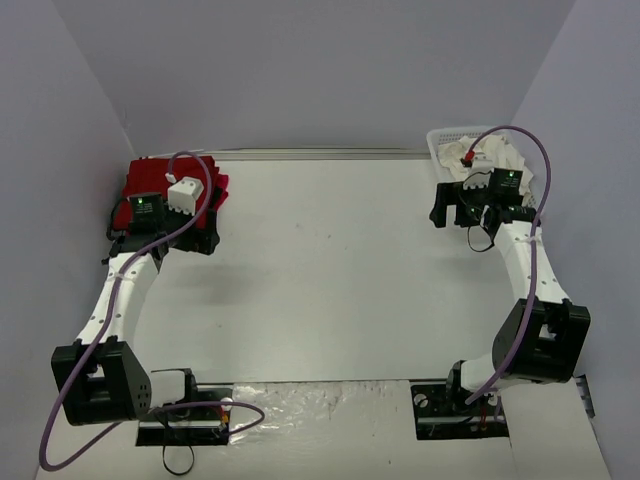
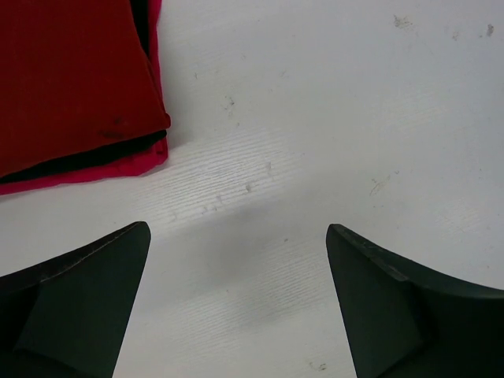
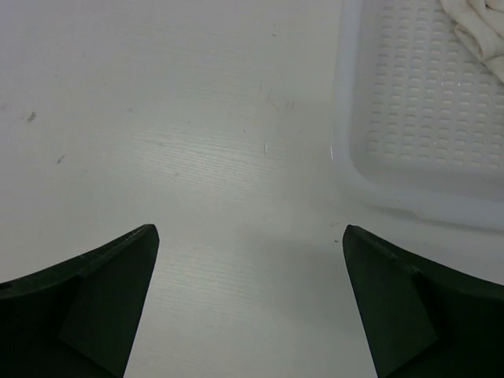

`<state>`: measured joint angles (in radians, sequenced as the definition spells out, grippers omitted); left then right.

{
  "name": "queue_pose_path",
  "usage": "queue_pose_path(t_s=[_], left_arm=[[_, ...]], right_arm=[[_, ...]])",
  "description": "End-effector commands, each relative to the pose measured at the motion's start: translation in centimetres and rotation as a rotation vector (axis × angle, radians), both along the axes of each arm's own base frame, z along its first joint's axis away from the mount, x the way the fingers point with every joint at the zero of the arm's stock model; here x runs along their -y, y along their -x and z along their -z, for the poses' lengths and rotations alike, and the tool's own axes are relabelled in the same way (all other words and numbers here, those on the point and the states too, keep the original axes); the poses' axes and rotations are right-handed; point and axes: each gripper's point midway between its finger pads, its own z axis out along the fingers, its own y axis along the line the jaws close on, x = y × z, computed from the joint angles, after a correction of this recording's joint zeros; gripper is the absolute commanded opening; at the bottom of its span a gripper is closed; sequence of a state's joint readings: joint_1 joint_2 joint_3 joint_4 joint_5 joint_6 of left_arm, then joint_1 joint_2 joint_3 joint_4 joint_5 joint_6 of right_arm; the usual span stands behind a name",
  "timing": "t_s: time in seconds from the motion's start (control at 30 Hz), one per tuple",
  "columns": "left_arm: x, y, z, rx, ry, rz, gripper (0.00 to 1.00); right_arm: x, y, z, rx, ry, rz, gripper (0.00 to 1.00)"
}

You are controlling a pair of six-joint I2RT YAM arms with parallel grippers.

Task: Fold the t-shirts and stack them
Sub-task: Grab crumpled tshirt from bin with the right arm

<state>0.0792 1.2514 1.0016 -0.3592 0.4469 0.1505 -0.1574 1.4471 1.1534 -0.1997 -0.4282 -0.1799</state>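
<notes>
Overhead, the red t-shirts (image 1: 130, 190) lie partly under the left pincer (image 1: 165, 240); the cream t-shirt (image 1: 500, 155) fills the basket (image 1: 445, 140) beyond the right pincer (image 1: 480, 205). Left wrist: jaws spread, red stack up-left on the tabletop (image 2: 315, 118). Right wrist: jaws spread, cream cloth up-right.

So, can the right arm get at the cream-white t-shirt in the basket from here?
Probably yes: the right gripper hangs open just beside the mesh basket, the cream-white t-shirt lies uncovered inside, nothing between them.

The white desk (image 1: 330, 270) carries a stack of folded red t-shirts (image 1: 138, 182) at its far-left corner and a white mesh basket (image 1: 447, 138) at far right.
</notes>
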Motion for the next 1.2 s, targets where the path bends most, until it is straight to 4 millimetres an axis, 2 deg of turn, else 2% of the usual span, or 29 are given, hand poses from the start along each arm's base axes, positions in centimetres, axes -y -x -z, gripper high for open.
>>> queue_pose_path(t_s=[0.0, 0.13, 0.17, 0.23, 0.3, 0.37, 0.47, 0.5, 0.6, 0.73, 0.87, 0.97, 1.0, 1.13, 1.17], left_arm=[[-0.1, 0.4, -2.3, 0.075, 0.008, 0.012, 0.94], [0.1, 0.6, -2.9, 0.108, 0.027, 0.007, 0.94], [0.1, 0.4, -3.1, 0.114, 0.033, -0.001, 0.94], [0.2, 0.2, -3.2, 0.111, 0.044, -0.008, 0.94], [0.0, -0.3, -3.3, 0.116, 0.035, -0.019, 0.95], [-0.4, -0.6, -3.2, 0.112, 0.03, -0.044, 0.94], [-0.4, -0.7, -2.7, 0.09, 0.029, -0.04, 0.94], [-0.4, -0.7, -2.3, 0.075, 0.019, -0.035, 0.94], [-1.3, -0.5, -2.1, 0.056, -0.025, -0.062, 0.94], [-1.1, 0.1, -1.3, 0.056, -0.035, -0.027, 0.94], [-1.3, 0.4, -0.7, 0.05, -0.041, -0.02, 0.94], [-1.0, 0.0, -0.4, 0.043, -0.031, -0.007, 0.94], [-0.7, -0.1, 0.2, 0.017, -0.016, 0.007, 0.94], [-0.4, -0.2, 1.7, -0.039, -0.016, 0.027, 0.94], [-0.6, -0.3, 2.0, -0.042, -0.025, 0.014, 0.94]], right_arm=[[-0.8, 0.7, -2.3, 0.054, -0.046, -0.032, 1.0], [-3.1, 2.2, -1.7, 0.059, -0.106, -0.178, 1.0], [-2.4, 2.1, -1.2, 0.043, -0.084, -0.141, 1.0], [-1.7, 1.5, -1.4, 0.041, -0.065, -0.096, 1.0], [-0.3, 0.7, -2.3, 0.065, -0.019, -0.022, 1.0], [0.2, 0.0, -3.7, 0.106, -0.005, 0.009, 1.0], [0.4, -0.9, -5.4, 0.16, 0.026, 0.015, 1.0], [0.5, -1.4, -6.5, 0.186, 0.047, 0.018, 1.0], [0.6, -2.4, -7.4, 0.211, 0.146, 0.042, 1.0], [1.1, -3.5, -6.6, 0.2, 0.289, 0.107, 1.0], [0.3, -3.4, -5.4, 0.176, 0.242, 0.079, 1.0], [-0.8, -2.4, -5.1, 0.179, 0.22, 0.023, 1.0], [-0.8, -2.1, -4.9, 0.177, 0.22, 0.013, 1.0], [-1.3, -0.3, -3.4, 0.159, 0.217, -0.018, 1.0], [-1.3, 0.1, -2.2, 0.151, 0.215, -0.015, 1.0]])
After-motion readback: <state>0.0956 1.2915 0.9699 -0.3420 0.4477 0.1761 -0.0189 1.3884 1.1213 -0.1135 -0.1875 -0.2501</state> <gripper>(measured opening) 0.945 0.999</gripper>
